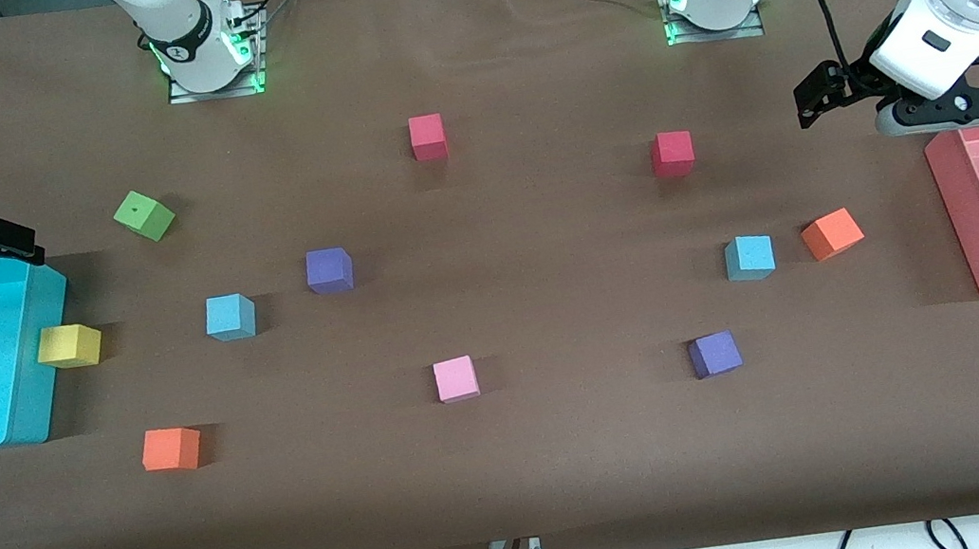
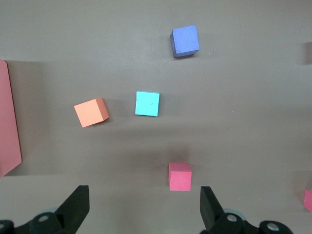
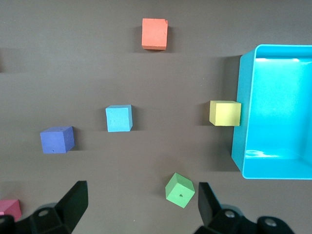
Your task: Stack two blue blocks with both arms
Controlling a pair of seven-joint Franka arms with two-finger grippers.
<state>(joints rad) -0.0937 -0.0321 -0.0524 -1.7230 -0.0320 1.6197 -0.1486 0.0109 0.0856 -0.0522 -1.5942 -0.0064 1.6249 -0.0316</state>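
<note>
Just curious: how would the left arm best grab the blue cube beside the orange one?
Probably from straight above, the left pincer closing on two opposite flat sides of the blue cube. It sits flat, with open table around it; the orange cube stands apart.

two white arms with black joint bands are seen; green lights glow at each base point(image 1: 213, 59), where small red parts and black cables are fitted; the left gripper point(image 2: 145, 209) is black with wedge-shaped fingers and round screws; the right gripper point(image 3: 141, 207) is built alike; black cables are run along both arms.
</note>
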